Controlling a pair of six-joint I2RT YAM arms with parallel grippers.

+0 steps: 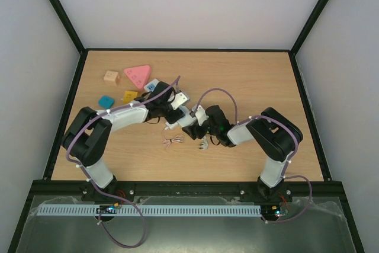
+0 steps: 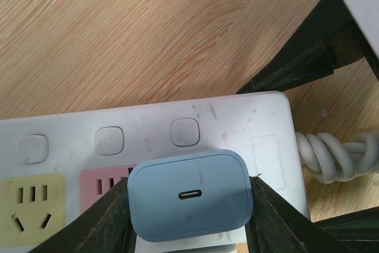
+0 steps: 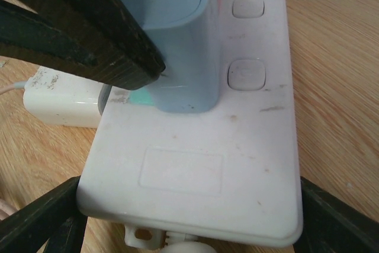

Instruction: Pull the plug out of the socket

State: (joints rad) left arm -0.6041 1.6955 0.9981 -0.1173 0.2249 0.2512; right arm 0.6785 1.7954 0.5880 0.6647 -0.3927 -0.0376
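Top external: arms (image 1: 118, 118) bent inward; L pincer (image 2: 189, 208) clamps plug (image 2: 189, 194), R pincer (image 3: 189, 217) clamps socket (image 3: 195, 173).

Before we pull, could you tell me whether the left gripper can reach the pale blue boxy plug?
Probably yes: the left gripper clasps the pale blue boxy plug in the long white power strip, nothing blocking.

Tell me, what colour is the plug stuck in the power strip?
The plug is light blue; the left wrist view shows it best.
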